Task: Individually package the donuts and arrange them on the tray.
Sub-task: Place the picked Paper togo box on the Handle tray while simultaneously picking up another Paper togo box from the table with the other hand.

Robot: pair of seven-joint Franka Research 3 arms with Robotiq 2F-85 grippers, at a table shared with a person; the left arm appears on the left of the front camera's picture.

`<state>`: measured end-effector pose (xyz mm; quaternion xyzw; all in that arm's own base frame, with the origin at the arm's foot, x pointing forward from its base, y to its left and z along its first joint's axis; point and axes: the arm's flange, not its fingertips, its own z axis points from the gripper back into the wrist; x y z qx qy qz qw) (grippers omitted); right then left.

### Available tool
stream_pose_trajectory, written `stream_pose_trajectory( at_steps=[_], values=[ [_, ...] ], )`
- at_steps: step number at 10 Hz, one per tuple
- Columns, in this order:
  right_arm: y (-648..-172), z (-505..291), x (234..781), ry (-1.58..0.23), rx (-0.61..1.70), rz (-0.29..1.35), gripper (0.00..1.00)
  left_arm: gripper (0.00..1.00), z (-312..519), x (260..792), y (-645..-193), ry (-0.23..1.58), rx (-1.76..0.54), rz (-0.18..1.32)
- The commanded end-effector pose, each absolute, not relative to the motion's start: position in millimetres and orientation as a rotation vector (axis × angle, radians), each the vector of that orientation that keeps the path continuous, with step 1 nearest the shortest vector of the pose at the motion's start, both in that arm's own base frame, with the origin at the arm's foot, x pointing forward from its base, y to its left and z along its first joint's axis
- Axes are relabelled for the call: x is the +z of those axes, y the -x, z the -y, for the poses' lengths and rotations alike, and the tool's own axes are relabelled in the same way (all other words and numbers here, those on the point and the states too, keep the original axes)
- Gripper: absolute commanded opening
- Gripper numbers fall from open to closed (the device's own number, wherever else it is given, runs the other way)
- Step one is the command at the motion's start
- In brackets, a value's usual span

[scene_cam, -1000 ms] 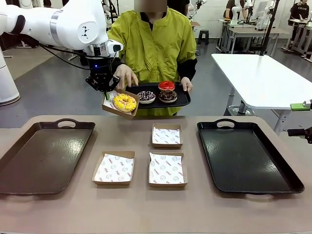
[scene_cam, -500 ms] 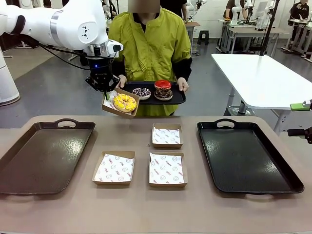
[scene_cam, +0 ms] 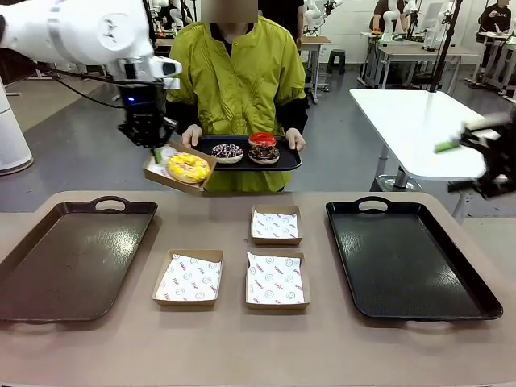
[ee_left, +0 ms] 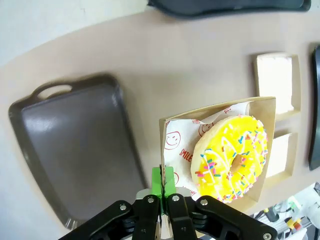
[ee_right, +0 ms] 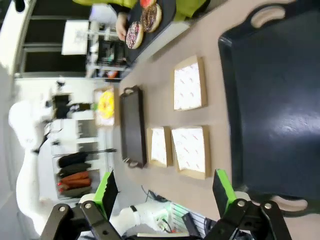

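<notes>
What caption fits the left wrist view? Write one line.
Left gripper shut on the edge of a paper-lined box holding the yellow-iced donut above the table.

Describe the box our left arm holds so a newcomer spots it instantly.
Start at the large rectangular brown tray on the left of the beige table. Above and past its far right corner, the left pincer holds a shallow brown cardboard box in the air by its rim. Unlike the three paper-lined boxes below, it carries a yellow-iced sprinkled ring donut.
</notes>
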<state>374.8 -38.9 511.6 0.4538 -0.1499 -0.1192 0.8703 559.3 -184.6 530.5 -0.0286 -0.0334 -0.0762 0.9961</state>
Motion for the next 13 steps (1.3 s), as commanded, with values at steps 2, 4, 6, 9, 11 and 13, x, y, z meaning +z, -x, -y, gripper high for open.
stream_pose_trajectory(
  at_steps=[2,4,6,9,11,13],
  values=[
    [-420,-57,535,-0.647,-0.243,0.235,1.00,0.01,120,524,-491,0.060,-0.102,0.034],
    [-438,-121,526,-0.458,-0.195,0.219,1.00,0.01,90,514,-456,0.070,-0.048,0.040],
    [-440,-173,496,-0.282,-0.130,0.209,1.00,0.01,66,498,-427,0.067,-0.009,0.061],
    [-432,-202,479,-0.235,-0.077,0.178,1.00,0.01,48,478,-421,0.068,0.026,0.063],
    [-430,-195,471,-0.245,-0.079,0.184,1.00,0.01,56,489,-422,0.039,0.016,0.031],
    [-430,-195,471,-0.245,-0.079,0.184,1.00,0.01,56,489,-422,0.039,0.016,0.031]
  ],
)
